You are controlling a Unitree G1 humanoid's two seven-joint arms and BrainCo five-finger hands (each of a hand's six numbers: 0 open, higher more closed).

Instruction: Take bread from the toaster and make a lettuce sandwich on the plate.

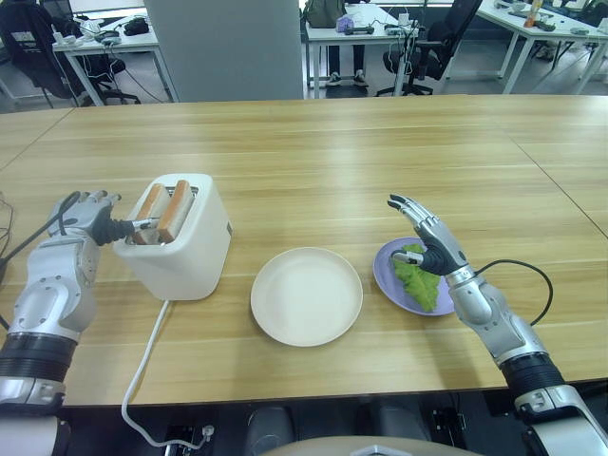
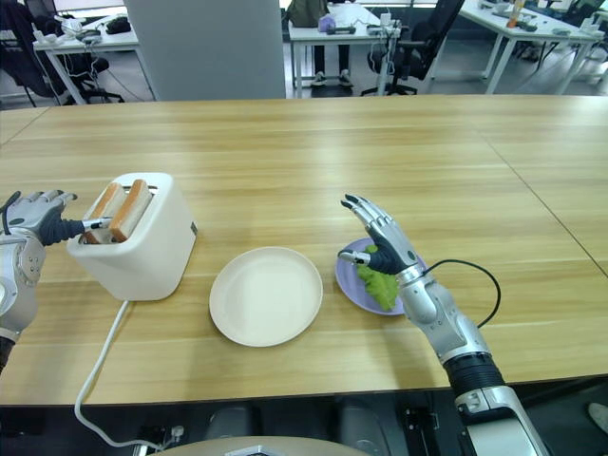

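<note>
Two browned bread slices (image 1: pixel 166 211) standing upright in slots of white boxy toaster (image 1: pixel 190 256) (tops poking out). Toaster sitting toward front-left of light wooden table (image 1: pixel 380 161). Left hand (image 1: pixel 90 217) sitting at toaster's left top edge, beside left slice; gripping or not, cannot tell. Round cream plate (image 1: pixel 306 295) lying near front edge, middle. Just right of it, small purple dish (image 1: pixel 387 272) carrying green lettuce leaf (image 1: pixel 418 280). Right hand (image 1: pixel 432 237) hanging over that dish, spread wide, holding nothing. White cord (image 1: pixel 142 361) trailing from toaster over front edge.
</note>
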